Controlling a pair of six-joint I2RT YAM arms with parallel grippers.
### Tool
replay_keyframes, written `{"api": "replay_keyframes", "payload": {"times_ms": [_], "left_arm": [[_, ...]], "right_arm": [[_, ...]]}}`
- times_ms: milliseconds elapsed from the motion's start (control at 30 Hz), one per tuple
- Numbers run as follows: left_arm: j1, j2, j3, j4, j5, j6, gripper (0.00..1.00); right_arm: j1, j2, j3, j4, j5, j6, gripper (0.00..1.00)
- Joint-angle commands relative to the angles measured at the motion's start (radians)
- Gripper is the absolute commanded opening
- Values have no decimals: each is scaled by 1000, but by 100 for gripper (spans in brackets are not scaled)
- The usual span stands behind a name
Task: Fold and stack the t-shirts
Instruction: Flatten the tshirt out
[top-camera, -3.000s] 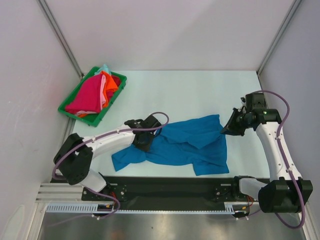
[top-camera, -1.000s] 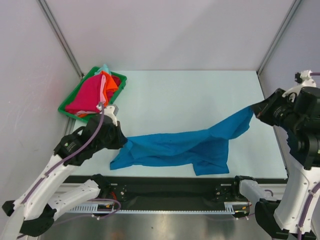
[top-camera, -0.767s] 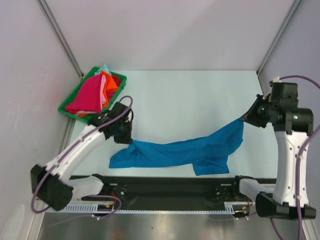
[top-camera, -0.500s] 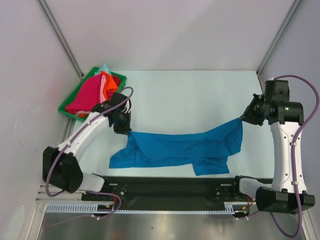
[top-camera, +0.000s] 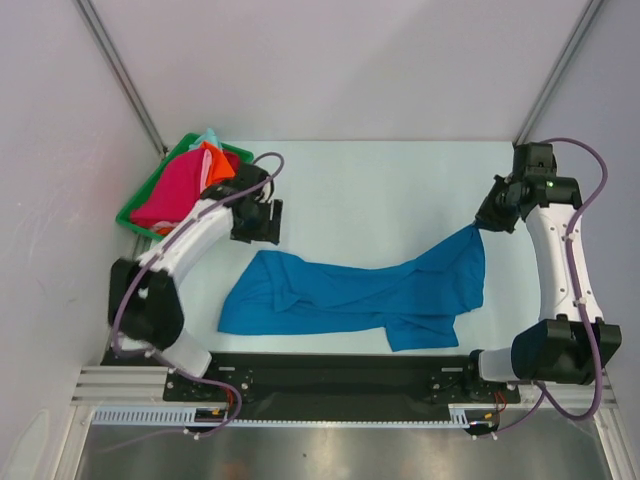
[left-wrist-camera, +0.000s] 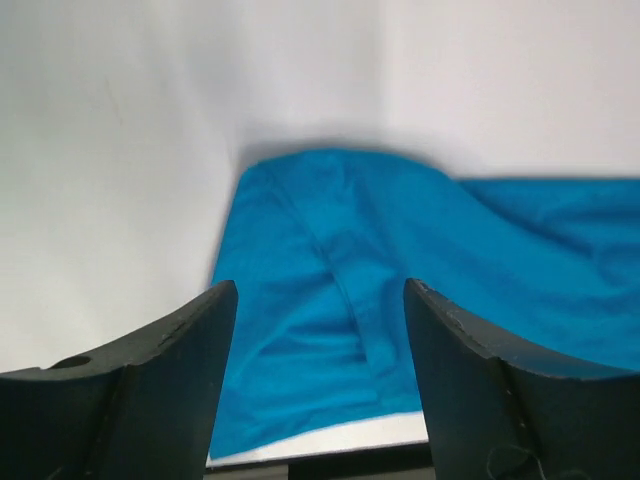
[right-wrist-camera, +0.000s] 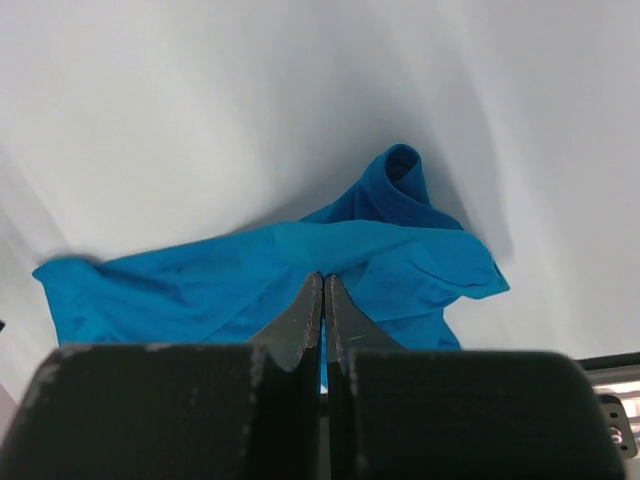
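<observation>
The blue t-shirt lay stretched across the near part of the table, rumpled and unfolded. Its left end was bunched on the surface and its right corner was lifted off it. Your right gripper had that corner. Its jaws were pressed together, and the right wrist view showed a sliver of blue cloth pinched between them, the rest of the shirt trailing away to the table. Your left gripper hovered just beyond the shirt's left end, jaws spread wide with nothing between them. Its wrist view showed the fingers apart above the blue cloth. The other t-shirts, magenta and orange uppermost, sat heaped in the green tray at the far left.
</observation>
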Motion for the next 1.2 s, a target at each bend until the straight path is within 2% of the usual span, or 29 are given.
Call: {"api": "replay_keyframes", "payload": {"times_ms": [0,67,200,233,333,500,600,700,800,967,1167], "left_arm": [[5,-246,-116,-32,35,-55,73],[3,-322,-204,-3,176,-95,73],[3,-475,-394,72,297,-270,69],[3,-523,-452,89,307,-301,64],[3,-596,-543,132,322,-440,60],[5,-730,-713,201,265,-739,63],[9,-775,-848,281,285,-911,57],[9,-770,-972,433,354,-1066,45],[9,-778,-1026,510,345,-1147,45],[11,-793,-1013,499,281,-1158,45],[13,-814,-1036,533,284,-1184,43]], "right_arm": [[8,-43,-31,46,-41,-21,0],[20,-63,-48,51,-65,-18,0],[54,-102,-85,65,-96,-5,0],[68,-108,-91,65,-102,-4,0],[98,-129,-100,66,-107,-1,0],[143,-155,-107,48,-99,-10,0],[178,-162,-108,45,-101,-10,0],[201,-165,-114,38,-95,-13,0],[211,-168,-119,38,-95,-16,0],[220,-166,-114,37,-81,-28,0],[221,-154,-104,35,-78,-32,0]]}}
